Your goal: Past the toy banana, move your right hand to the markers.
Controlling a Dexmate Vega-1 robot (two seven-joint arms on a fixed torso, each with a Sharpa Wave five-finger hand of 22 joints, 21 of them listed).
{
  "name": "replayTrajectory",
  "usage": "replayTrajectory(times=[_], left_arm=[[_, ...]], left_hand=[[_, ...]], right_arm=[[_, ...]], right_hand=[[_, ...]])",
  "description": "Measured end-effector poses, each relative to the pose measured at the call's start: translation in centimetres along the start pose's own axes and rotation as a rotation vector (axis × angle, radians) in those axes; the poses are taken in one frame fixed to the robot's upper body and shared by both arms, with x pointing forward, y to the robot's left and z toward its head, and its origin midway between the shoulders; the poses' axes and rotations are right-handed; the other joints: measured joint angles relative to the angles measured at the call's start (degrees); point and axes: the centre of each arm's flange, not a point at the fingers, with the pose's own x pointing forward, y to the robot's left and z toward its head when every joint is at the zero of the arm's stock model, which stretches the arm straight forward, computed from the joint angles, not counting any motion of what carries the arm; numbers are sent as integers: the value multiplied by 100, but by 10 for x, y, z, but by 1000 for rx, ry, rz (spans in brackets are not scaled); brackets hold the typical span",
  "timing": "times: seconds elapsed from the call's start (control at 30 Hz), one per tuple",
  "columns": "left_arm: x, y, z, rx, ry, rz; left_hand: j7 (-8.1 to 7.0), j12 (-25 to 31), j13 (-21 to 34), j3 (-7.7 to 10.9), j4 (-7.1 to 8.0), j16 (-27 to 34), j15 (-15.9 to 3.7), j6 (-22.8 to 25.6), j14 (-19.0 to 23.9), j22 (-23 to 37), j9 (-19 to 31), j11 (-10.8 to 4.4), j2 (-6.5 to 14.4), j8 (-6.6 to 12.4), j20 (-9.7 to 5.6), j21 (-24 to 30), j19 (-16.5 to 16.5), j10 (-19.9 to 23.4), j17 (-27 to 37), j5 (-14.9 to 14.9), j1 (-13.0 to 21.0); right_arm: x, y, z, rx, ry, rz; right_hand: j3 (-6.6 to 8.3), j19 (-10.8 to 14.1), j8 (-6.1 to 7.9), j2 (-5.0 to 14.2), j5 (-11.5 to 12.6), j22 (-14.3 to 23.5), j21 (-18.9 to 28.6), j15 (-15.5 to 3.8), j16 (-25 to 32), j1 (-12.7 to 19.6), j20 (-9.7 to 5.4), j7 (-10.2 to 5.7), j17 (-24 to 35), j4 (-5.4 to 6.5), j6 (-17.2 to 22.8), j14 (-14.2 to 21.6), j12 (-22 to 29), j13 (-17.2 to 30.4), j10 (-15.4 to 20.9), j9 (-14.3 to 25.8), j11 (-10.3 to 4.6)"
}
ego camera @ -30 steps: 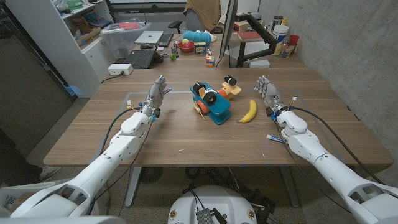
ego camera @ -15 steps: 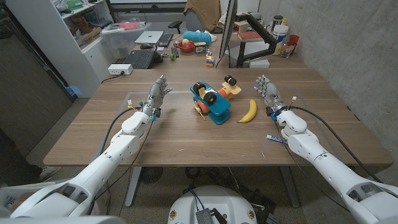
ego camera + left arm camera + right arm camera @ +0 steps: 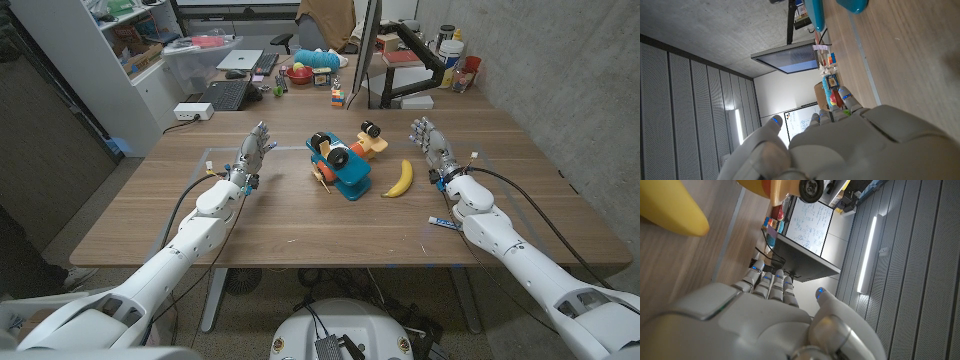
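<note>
While both arms are reaching in over the table (image 3: 300, 225), nothing is lying in either hand. Near the middle of the table a blue toy (image 3: 338, 167) with dark wheels is sitting, and a small yellow part of it is on the far right side. The right hand (image 3: 431, 148) is standing with its fingers pointing away from the robot and a little apart, holding nothing; it is near the right edge, just to the right of the banana (image 3: 399, 179) and slightly farther back. The left hand (image 3: 252, 155) is doing the same on the other side of the blue toy, fingers up and apart, empty. The banana is lying between the blue toy and the right hand, touching neither, and its yellow side (image 3: 670, 215) is also showing close before the right hand in the right wrist view. A marker (image 3: 443, 222) is lying on the table beside the right forearm, nearer to the robot than the right hand and apart from the banana; I cannot tell if more than one marker is there.
</note>
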Motion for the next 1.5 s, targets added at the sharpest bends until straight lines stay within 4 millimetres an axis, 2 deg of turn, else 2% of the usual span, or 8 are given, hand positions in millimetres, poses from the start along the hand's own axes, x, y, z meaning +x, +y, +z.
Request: replayTrajectory(times=[0.1,0.2,0.6,0.73,1.0,1.2,1.5], left_arm=[[0,1,0,0,0,1],[0,1,-1,1,1,0],[2,2,-1,2,2,-7],[2,2,-1,2,3,-8],[2,2,-1,2,4,-11],[2,2,-1,5,5,-12],[2,2,-1,5,7,-16]], left_hand=[[0,0,0,0,0,0,0,0,0,0,0,0,0,0,0,-24,0,0,0,0,0],[0,0,0,0,0,0,0,0,0,-5,0,0,-23,0,0,-24,0,0,0,0,-23],[0,0,0,45,3,0,0,1,0,-14,-1,1,-4,0,0,-45,0,1,0,0,-41],[0,0,-1,48,0,0,0,0,0,-14,-1,1,-23,0,0,-45,0,1,0,0,-68],[0,-1,-1,48,0,0,0,1,0,-14,-1,1,-22,0,0,-67,0,1,0,0,-68],[0,-1,-1,48,0,0,0,1,0,-14,-1,1,-22,0,0,-89,0,1,-1,0,-68],[0,-1,-1,47,0,0,0,1,0,-13,-2,2,-22,-1,0,-89,0,1,-1,-1,-67]], right_arm=[[0,-2,2,-17,-14,-3],[0,-4,4,-34,-26,-4],[-2,-13,15,-114,-86,-7],[-3,-14,20,-136,-110,-6],[-7,-21,31,-185,-162,-12],[-11,-26,40,-228,-210,-16],[-16,-30,52,-276,-270,-18]], right_hand=[[0,0,0,-9,0,0,-9,81,0,20,0,-22,0,0,22,17,0,0,-18,27,18],[14,0,0,16,0,0,-9,81,0,45,0,-31,0,-14,32,17,0,4,-19,27,18],[23,54,0,39,0,-1,-9,-27,0,112,-9,-62,-27,-70,62,58,0,27,-19,26,18],[48,62,0,70,0,0,-9,-28,0,143,-1,-19,-23,-94,106,56,0,27,-18,26,18],[55,133,0,68,-44,-1,-53,-189,-28,203,-10,65,-24,-134,140,17,-30,22,13,25,-14],[78,132,-28,70,-44,-1,-53,-220,-28,205,-10,125,-11,-157,80,-14,-46,11,-9,25,-36],[78,132,-39,98,-44,-1,-92,-219,-50,233,-10,124,-11,-157,80,-14,-46,11,-9,10,-36]])
